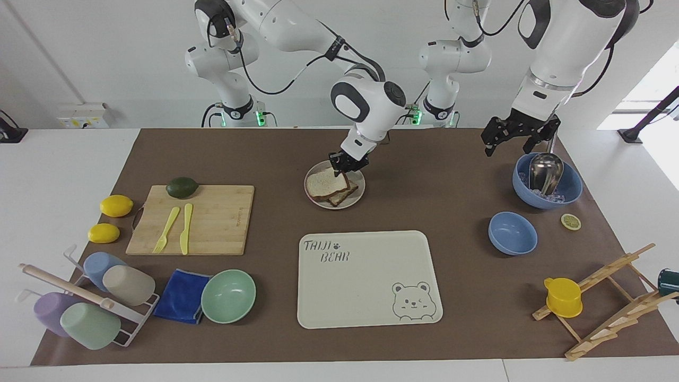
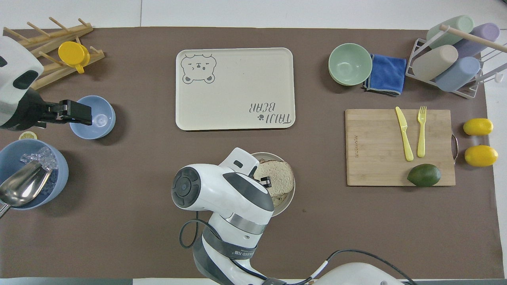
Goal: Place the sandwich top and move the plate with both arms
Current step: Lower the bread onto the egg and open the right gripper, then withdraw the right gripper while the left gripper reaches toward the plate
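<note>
The sandwich top [image 1: 324, 183] [image 2: 278, 177] lies flat on the lower toast slice [image 1: 345, 195], which rests on the small round plate [image 1: 358, 197] [image 2: 291, 194]. The lower slice shows only as a corner and a crust edge. My right gripper [image 1: 344, 167] [image 2: 265, 183] is down at the edge of the sandwich top nearest the robots. My left gripper [image 1: 512, 142] [image 2: 78, 112] hangs open and holds nothing. It waits in the air over the blue bowls at the left arm's end of the table.
The bear-printed tray [image 1: 366, 276] lies farther from the robots than the plate. A cutting board [image 1: 212, 223] carries an avocado, fork and knife. A big blue bowl [image 1: 570, 191] holds ice and a scoop, and a small blue bowl [image 1: 512, 233] sits beside it. A mint bowl [image 1: 228, 296], cloth, cup rack and lemons are also on the table.
</note>
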